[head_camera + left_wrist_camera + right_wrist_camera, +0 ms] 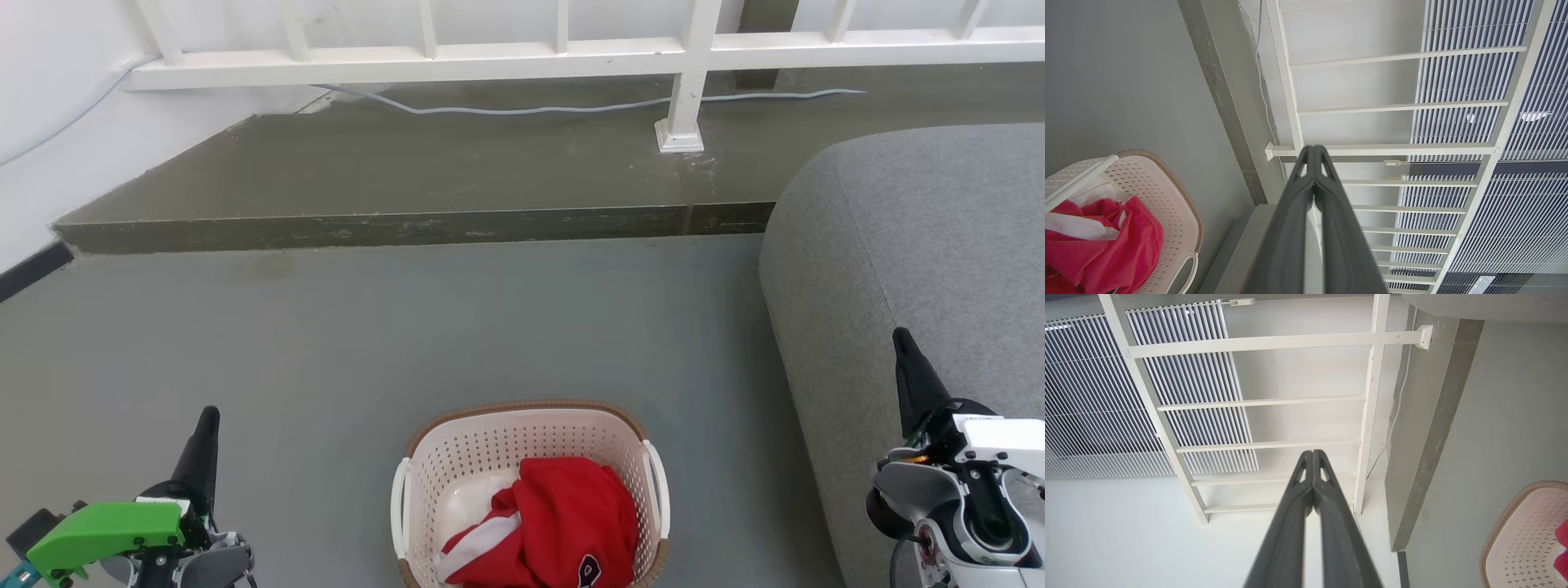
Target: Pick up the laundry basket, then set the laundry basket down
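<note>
The laundry basket (490, 445) is cream-white with perforated walls, a brown woven-look rim and white loop handles. It stands on the grey floor at the bottom middle of the head view, holding a red and white garment (555, 523). My left gripper (208, 416) is shut and empty, well left of the basket. My right gripper (900, 336) is shut and empty, to the basket's right, in front of the sofa. The basket (1163, 204) also lies at the lower left of the left wrist view, and its rim (1515, 510) shows at the lower right of the right wrist view.
A grey sofa (922, 245) fills the right side. A raised concrete step (408, 224) runs across behind the floor, with a white railing (686, 90) and a grey cable (571, 106) on it. A white wall (49, 122) closes the left.
</note>
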Motion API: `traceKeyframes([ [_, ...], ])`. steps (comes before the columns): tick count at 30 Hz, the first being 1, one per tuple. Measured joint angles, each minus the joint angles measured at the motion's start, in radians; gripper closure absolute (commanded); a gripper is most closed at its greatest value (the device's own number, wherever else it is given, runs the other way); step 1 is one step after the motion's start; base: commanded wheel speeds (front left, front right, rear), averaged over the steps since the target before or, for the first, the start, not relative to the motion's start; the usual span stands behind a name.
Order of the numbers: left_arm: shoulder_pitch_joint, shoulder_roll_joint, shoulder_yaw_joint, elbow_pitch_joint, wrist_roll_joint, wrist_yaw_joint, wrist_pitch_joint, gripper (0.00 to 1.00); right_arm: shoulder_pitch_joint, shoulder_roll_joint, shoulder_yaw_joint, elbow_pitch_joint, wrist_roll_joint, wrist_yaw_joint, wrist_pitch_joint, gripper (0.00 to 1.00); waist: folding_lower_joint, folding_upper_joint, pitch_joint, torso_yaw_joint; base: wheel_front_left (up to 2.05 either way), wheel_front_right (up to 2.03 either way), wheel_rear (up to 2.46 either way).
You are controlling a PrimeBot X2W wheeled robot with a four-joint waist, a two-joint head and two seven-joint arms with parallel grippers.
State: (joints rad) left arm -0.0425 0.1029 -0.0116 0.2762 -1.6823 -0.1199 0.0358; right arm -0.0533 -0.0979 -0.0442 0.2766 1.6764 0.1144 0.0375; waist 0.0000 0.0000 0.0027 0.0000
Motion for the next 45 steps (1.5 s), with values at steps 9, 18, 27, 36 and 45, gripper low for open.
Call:
traceKeyframes([
  [9, 0.000, 0.000, 0.002, 0.001, 0.000, 0.000, 0.000, 1.00, 0.000, 0.000, -0.002, 0.001, 0.000, 0.000, 0.000, 1.00, 0.0000, 0.0000, 0.000, 0.000, 0.00, 0.00, 0.00],
  [18, 0.000, -0.001, 0.003, 0.001, 0.000, 0.000, 0.000, 1.00, 0.000, 0.001, -0.003, 0.003, 0.000, 0.000, 0.000, 1.00, 0.0000, 0.0000, 0.000, 0.000, 0.00, 0.00, 0.00],
  [27, 0.000, -0.003, 0.004, 0.002, 0.000, 0.000, 0.004, 1.00, 0.000, 0.001, -0.004, 0.004, 0.000, 0.000, 0.002, 1.00, 0.0000, 0.0000, 0.000, 0.000, 0.00, 0.00, 0.00],
  [36, -0.001, -0.004, 0.005, 0.002, 0.000, 0.000, 0.004, 1.00, 0.000, 0.001, -0.004, 0.004, 0.000, 0.000, 0.002, 1.00, 0.0000, 0.0000, 0.000, 0.000, 0.00, 0.00, 0.00],
  [45, -0.001, -0.007, 0.005, 0.002, 0.000, 0.000, 0.005, 1.00, 0.000, 0.002, -0.005, 0.004, 0.000, 0.000, 0.003, 1.00, 0.0000, 0.0000, 0.000, 0.000, 0.00, 0.00, 0.00],
])
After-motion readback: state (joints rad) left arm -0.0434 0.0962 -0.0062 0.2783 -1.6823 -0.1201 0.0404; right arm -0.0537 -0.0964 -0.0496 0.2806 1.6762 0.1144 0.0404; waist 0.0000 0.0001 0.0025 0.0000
